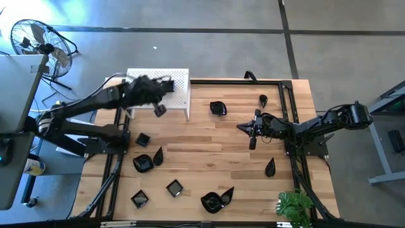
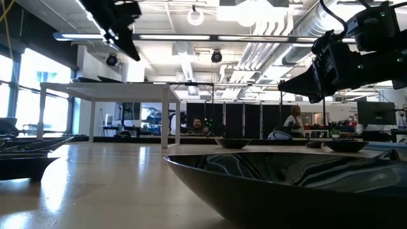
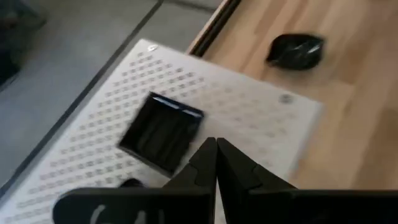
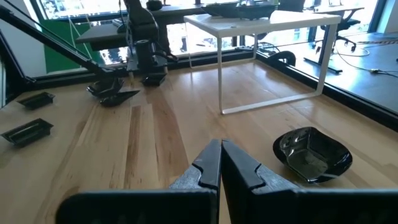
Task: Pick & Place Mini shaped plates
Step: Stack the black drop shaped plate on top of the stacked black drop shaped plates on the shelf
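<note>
A square black mini plate (image 3: pixel 163 130) lies flat on the white perforated stand (image 3: pixel 261 124) at the table's far left. My left gripper (image 3: pixel 216 152) hovers shut just beside it, above the stand (image 1: pixel 180 76), touching nothing. Other mini plates rest on the wooden table: a wavy round one (image 1: pixel 218 108), teardrops (image 1: pixel 263 99) (image 1: pixel 270 167), squares (image 1: pixel 142 139) (image 1: pixel 174 187) and several more near the front. My right gripper (image 1: pixel 240 126) (image 4: pixel 219 158) hangs shut over the table's right half, holding nothing.
A black frame (image 1: pixel 288 114) runs along the table's edges. A green plant (image 1: pixel 294 206) sits at the near right corner. Bare wood (image 1: pixel 202 145) lies between the two arms. In the low view, a large plate (image 2: pixel 286 184) fills the foreground.
</note>
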